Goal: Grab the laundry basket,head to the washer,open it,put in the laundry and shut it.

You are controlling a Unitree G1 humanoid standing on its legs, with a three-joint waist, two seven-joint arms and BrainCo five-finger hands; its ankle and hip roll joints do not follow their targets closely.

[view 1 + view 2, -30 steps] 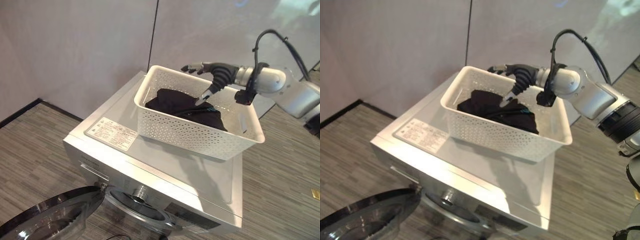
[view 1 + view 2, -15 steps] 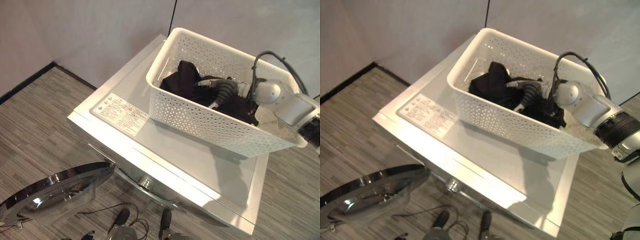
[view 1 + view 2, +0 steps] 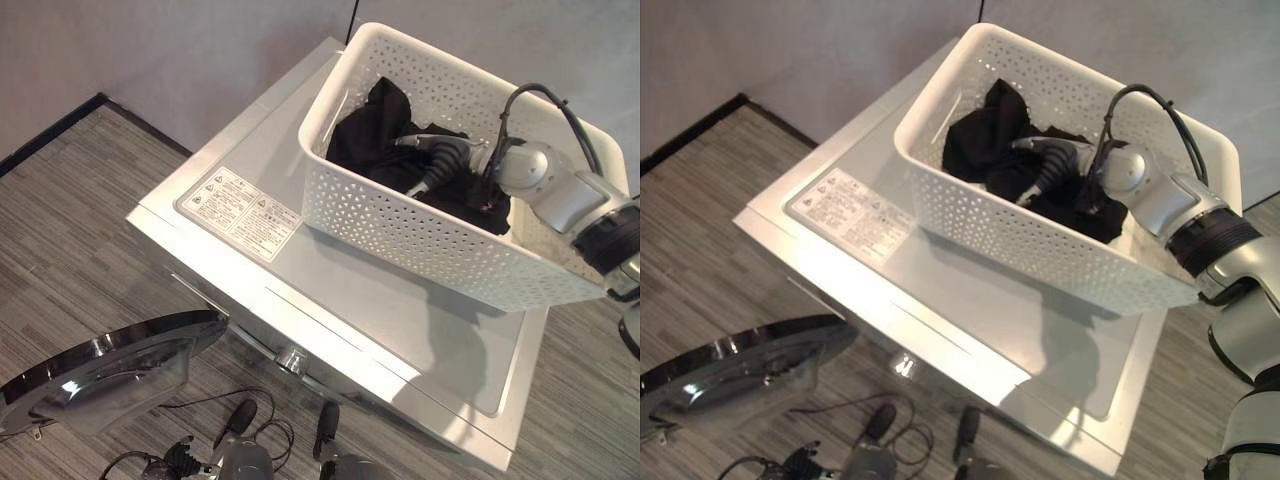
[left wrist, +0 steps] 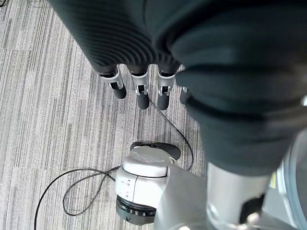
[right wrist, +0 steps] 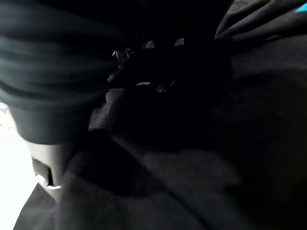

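White plastic with little holes makes up the laundry basket (image 3: 430,240), and it sits on top of the washer (image 3: 380,320), toward the back right part of the lid. A label sticker (image 3: 240,213) lies flat on the washer's top, just beside the basket. The washer's round door (image 3: 100,375) hangs open at the front, low down, over the grey striped floor (image 3: 70,240). A pale wall (image 3: 180,60) stands behind the washer.

Dark laundry (image 3: 375,130) is heaped inside the basket, and one part rises against the back wall of the basket. The basket's tall walls stand all around the clothes.

Reaching in over the right rim, the right hand (image 3: 432,160) is down among the dark clothes near the middle of the heap. It touches the cloth, but its fingers are sunk in the dark folds, so I cannot tell if they are curled or straight.

Down by the floor hangs the left hand (image 4: 139,88), well apart from the basket. Its fingers (image 4: 143,98) are loose and straight, and it has nothing in it.
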